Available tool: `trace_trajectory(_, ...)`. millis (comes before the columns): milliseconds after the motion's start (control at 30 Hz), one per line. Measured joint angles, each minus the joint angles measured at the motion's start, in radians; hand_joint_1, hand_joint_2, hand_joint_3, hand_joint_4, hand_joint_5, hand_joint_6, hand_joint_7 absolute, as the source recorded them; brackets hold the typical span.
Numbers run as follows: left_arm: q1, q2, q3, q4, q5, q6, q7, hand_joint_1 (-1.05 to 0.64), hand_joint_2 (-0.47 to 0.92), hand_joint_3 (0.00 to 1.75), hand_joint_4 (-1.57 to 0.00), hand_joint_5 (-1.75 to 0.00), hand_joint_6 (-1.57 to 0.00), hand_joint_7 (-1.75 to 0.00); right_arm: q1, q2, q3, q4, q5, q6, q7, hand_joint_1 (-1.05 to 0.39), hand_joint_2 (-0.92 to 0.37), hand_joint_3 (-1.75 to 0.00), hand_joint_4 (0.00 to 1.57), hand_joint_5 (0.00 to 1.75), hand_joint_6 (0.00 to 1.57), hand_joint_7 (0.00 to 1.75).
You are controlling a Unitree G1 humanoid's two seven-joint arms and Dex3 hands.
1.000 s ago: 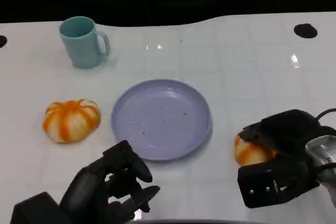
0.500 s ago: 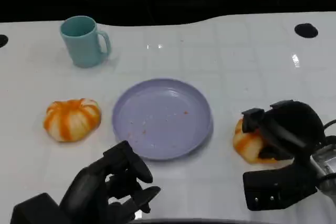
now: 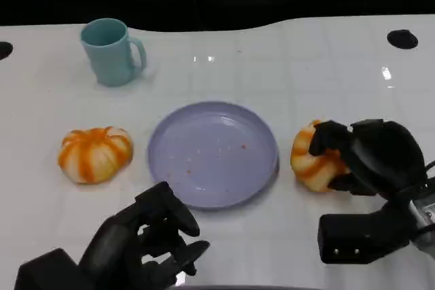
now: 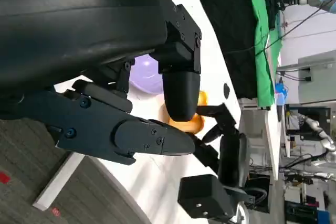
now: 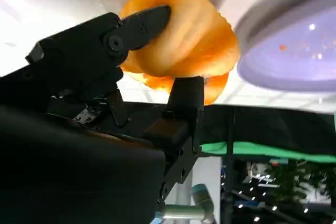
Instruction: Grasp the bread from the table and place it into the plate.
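The white glossy surface [image 3: 319, 73] carries all the things; in its middle lies the round lavender shallow plate [image 3: 213, 153], with nothing in it but some crumbs; to the right of it, just beside its rim, is the orange-and-white round bread roll [image 3: 309, 157], and the right hand [image 3: 370, 157] has its black fingers [image 5: 134, 27] closed around this roll, one finger over the top and another under it, as the right wrist view shows. The left hand [image 3: 146, 239] stays still above the table near the front edge, its fingers curled in and holding nothing. A second orange-striped round bread [image 3: 94, 154] sits left of the plate, and a teal ceramic mug [image 3: 110, 52] stands farther back. I judge the roll to be light and soft, so it may dent under pressure; a gentle hold across its wide middle seems best.
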Motion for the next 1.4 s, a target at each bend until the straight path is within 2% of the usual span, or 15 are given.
trace_trajectory(100,0.000,0.000,0.000,0.000,0.000,0.002,0.000,-0.48,0.92,0.25,-0.62,-1.75,-0.42,-1.67,0.000,0.003,-0.024,-0.045,0.021,-0.002,0.000,-0.18,-0.40,-1.14,0.93,1.75,0.73,1.71)
trace_trajectory(167,0.000,0.000,0.000,0.000,0.000,0.003,0.000,-0.48,0.92,0.25,-0.62,-1.75,-0.42,-1.68,-0.001,0.003,-0.033,-0.072,0.033,-0.013,0.000,-0.18,-0.35,-1.21,0.94,1.75,0.73,1.71)
trace_trajectory(400,0.000,0.000,0.000,-0.001,0.000,0.008,0.000,-0.47,0.92,0.25,-0.61,-1.75,-0.41,-1.68,-0.019,0.034,-0.058,-0.156,0.067,-0.048,0.011,-0.20,-0.31,-1.22,0.97,1.75,0.72,1.75)
trace_trajectory(567,-0.001,0.000,-0.001,-0.001,0.000,0.009,0.000,-0.45,0.92,0.26,-0.61,-1.75,-0.40,-1.68,-0.049,0.098,-0.064,-0.190,0.112,-0.035,0.095,-0.20,-0.35,-1.25,0.97,1.75,0.73,1.75)
trace_trajectory(667,-0.001,-0.001,-0.002,-0.001,0.000,0.009,0.000,-0.45,0.92,0.26,-0.61,-1.75,-0.40,-1.70,-0.053,0.147,-0.063,-0.200,0.128,-0.014,0.138,-0.16,-0.30,-1.32,0.99,1.75,0.76,1.73)
trace_trajectory(900,-0.001,-0.001,-0.005,-0.001,0.000,0.008,0.000,-0.45,0.92,0.26,-0.63,-1.75,-0.40,-1.68,-0.128,0.245,-0.053,-0.102,0.138,-0.032,0.143,-0.13,-0.25,-1.37,0.99,1.75,0.76,1.74)
trace_trajectory(1067,0.000,-0.001,-0.006,-0.003,0.000,0.008,0.000,-0.47,0.92,0.26,-0.64,-1.75,-0.41,-1.69,-0.159,0.299,-0.054,-0.048,0.178,0.001,0.191,-0.11,-0.28,-1.37,0.93,1.75,0.73,1.69)
trace_trajectory(1100,0.000,-0.002,-0.007,-0.003,0.000,0.008,0.000,-0.47,0.92,0.25,-0.64,-1.75,-0.41,-1.69,-0.160,0.307,-0.057,-0.042,0.197,0.005,0.209,-0.11,-0.29,-1.36,0.91,1.75,0.74,1.63)
trace_trajectory(1133,0.000,-0.002,-0.007,-0.003,0.000,0.008,0.000,-0.47,0.92,0.25,-0.64,-1.75,-0.41,-1.68,-0.161,0.313,-0.059,-0.035,0.211,0.005,0.225,-0.13,-0.30,-1.32,0.89,1.75,0.78,1.40)
trace_trajectory(1167,0.000,-0.002,-0.008,-0.003,0.000,0.008,0.000,-0.46,0.92,0.26,-0.64,-1.75,-0.41,-1.68,-0.164,0.318,-0.060,-0.026,0.227,0.004,0.238,-0.14,-0.33,-1.25,0.85,1.75,0.79,1.25)
trace_trajectory(1233,0.001,-0.002,-0.008,-0.003,0.000,0.008,0.000,-0.47,0.92,0.26,-0.64,-1.75,-0.40,-1.68,-0.167,0.327,-0.065,-0.011,0.251,0.009,0.262,-0.17,-0.48,-0.93,0.74,1.69,0.81,0.84)
trace_trajectory(1267,0.001,-0.002,-0.008,-0.003,0.000,0.008,0.000,-0.48,0.92,0.26,-0.64,-1.75,-0.40,-1.68,-0.168,0.331,-0.066,-0.009,0.264,0.021,0.282,-0.21,-0.60,-0.71,0.63,1.41,0.78,0.58)
trace_trajectory(1300,0.001,-0.002,-0.009,-0.003,0.001,0.007,0.000,-0.48,0.92,0.26,-0.64,-1.75,-0.40,-1.68,-0.168,0.333,-0.066,-0.009,0.272,0.039,0.308,-0.22,-0.66,-0.59,0.60,1.26,0.78,0.45)
trace_trajectory(1367,0.001,-0.001,-0.011,-0.003,0.006,0.005,0.000,-0.50,0.92,0.24,-0.63,-1.75,-0.40,-1.70,-0.168,0.333,-0.065,-0.013,0.285,0.072,0.361,-0.31,-0.79,-0.37,0.46,0.77,0.68,0.21)
trace_trajectory(1400,0.002,-0.001,-0.012,-0.003,0.014,0.000,0.001,-0.50,0.92,0.24,-0.63,-1.75,-0.40,-1.71,-0.168,0.331,-0.063,-0.018,0.285,0.084,0.387,-0.34,-0.85,-0.27,0.43,0.60,0.64,0.14)
